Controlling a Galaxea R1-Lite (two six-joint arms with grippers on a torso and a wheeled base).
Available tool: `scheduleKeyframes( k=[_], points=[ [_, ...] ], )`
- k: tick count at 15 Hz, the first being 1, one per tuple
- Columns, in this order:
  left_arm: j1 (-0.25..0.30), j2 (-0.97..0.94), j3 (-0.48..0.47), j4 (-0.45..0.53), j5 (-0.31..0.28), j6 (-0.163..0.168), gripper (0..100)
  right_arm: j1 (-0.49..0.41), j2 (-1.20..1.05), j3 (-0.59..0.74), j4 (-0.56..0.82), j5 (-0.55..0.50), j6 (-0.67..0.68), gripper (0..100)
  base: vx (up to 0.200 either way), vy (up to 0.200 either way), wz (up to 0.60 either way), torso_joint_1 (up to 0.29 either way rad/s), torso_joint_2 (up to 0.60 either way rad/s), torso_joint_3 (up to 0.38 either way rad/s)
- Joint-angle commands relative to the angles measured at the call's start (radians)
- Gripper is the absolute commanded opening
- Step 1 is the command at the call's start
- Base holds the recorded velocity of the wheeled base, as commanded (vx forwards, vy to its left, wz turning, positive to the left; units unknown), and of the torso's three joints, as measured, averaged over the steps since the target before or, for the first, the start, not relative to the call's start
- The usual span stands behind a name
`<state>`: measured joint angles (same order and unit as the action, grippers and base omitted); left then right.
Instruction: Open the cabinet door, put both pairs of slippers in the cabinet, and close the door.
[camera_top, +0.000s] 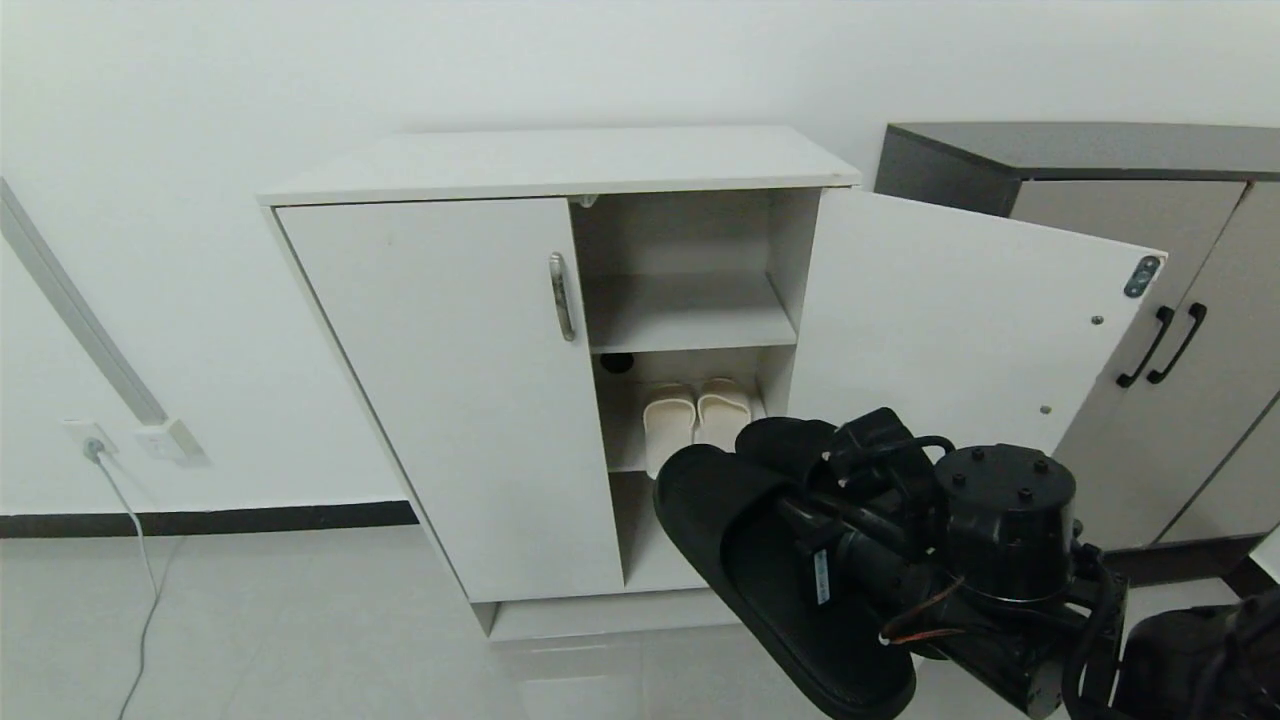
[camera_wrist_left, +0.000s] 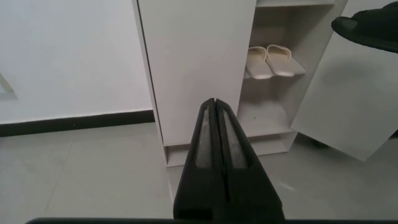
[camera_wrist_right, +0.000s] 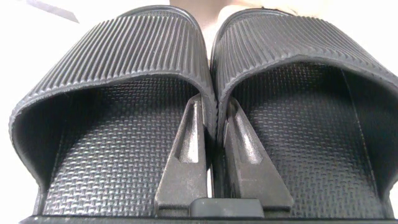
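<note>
The right gripper (camera_wrist_right: 214, 124) is clamped on the touching inner straps of the pair of black ribbed rubber slippers (camera_top: 760, 570), held in the air just in front of the white two-door cabinet (camera_top: 560, 160). Their toes point toward the opening beside the swung-out right door (camera_top: 950, 320), which lies ahead and slightly to the left. The cream slippers (camera_top: 697, 415) sit on the middle shelf. The left gripper (camera_wrist_left: 215, 109) is pressed shut on nothing, so the right arm looks the one to finish this placement
</note>
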<state>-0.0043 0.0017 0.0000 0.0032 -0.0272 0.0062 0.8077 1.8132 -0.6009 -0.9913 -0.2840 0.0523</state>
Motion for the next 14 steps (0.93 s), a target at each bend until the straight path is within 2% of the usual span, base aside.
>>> scheduleKeyframes(
  k=[1,7,14],
  points=[
    [0.0,0.0,0.0,0.0,0.0,0.0,0,0.001,0.003,0.001,0.0,0.0,0.0,0,0.0,0.0,0.0,-0.08,0.45,0.369],
    [0.0,0.0,0.0,0.0,0.0,0.0,0,0.001,0.003,0.003,0.0,0.0,-0.002,0,0.0,0.0,0.0,-0.028,0.41,0.385],
    [0.0,0.0,0.0,0.0,0.0,0.001,0,0.004,0.008,0.006,-0.003,0.002,-0.002,0,0.0,0.0,0.0,0.002,0.04,0.038]
  ],
)
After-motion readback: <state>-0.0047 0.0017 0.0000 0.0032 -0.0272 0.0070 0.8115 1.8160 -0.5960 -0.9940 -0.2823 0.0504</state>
